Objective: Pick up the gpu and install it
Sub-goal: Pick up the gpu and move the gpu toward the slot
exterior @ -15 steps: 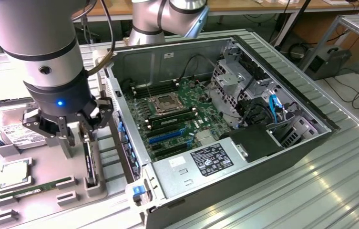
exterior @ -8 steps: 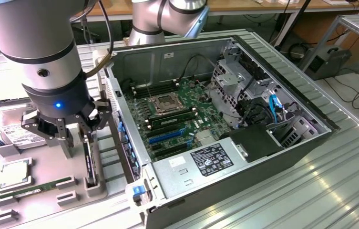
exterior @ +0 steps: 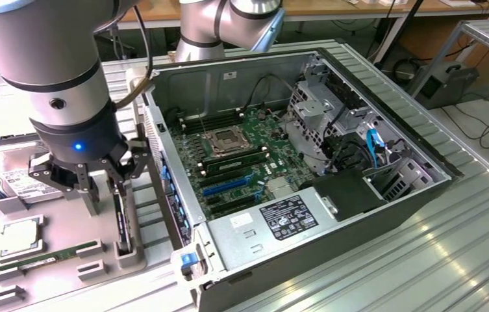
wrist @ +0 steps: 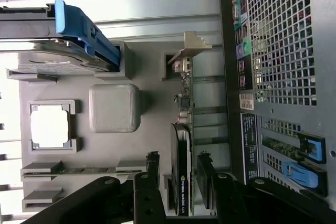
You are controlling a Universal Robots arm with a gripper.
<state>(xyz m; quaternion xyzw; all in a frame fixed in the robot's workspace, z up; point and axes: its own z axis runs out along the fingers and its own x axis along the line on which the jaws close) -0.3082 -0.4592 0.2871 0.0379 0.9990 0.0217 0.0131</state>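
Ribbed metal surface [exterior: 452, 260], carrying an open computer case [exterior: 313, 227] and a grey parts tray [exterior: 58, 224] just beside it.

Item: gpu [wrist: 182, 177], standing on edge in a tray slot on the side nearest the case, silver bracket end up at one end.

Jaws: part open, one on each side of the card's fan end, not yet pinching it.

Handling, judged: light, stiff, fragile. Grip the flat faces near the upper edge, clear of the fan blades and connector edge.

Also in the tray: hard drive [exterior: 19, 179], memory stick [exterior: 45, 257].
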